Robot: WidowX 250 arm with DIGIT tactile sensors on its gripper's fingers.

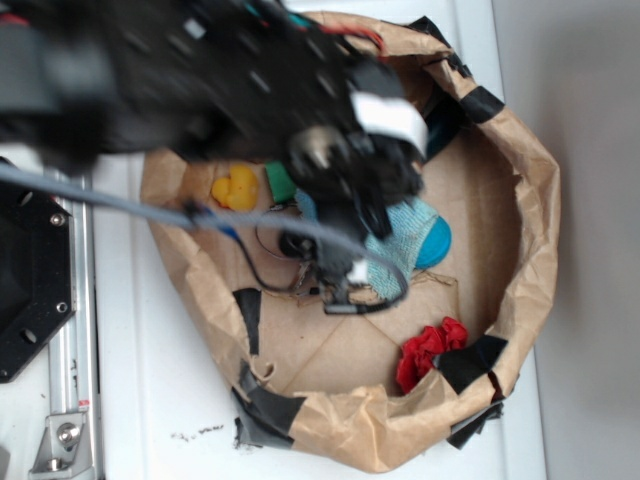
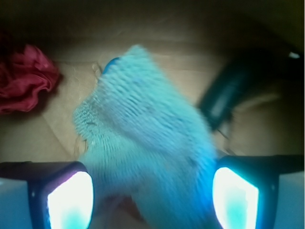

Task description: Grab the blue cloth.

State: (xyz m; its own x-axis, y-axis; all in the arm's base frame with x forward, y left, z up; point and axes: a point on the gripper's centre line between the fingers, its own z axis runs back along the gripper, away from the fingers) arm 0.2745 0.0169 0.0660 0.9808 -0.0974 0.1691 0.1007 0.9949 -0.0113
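The blue cloth (image 1: 408, 232) is a pale teal terry washcloth bunched on the floor of the brown paper bag (image 1: 535, 230). In the wrist view the blue cloth (image 2: 143, 138) fills the centre and runs down between my two fingers. My gripper (image 2: 152, 200) is open, its pads wide apart on either side of the cloth's near end, with no squeeze showing. From outside, the gripper (image 1: 345, 265) hangs low over the cloth's left part and hides it.
A darker blue ball (image 1: 438, 243) lies against the cloth's right side. A red cloth (image 1: 430, 352) sits at the bag's near rim. A yellow duck (image 1: 236, 187) and a green piece (image 1: 280, 183) lie to the left. The bag's walls ring everything.
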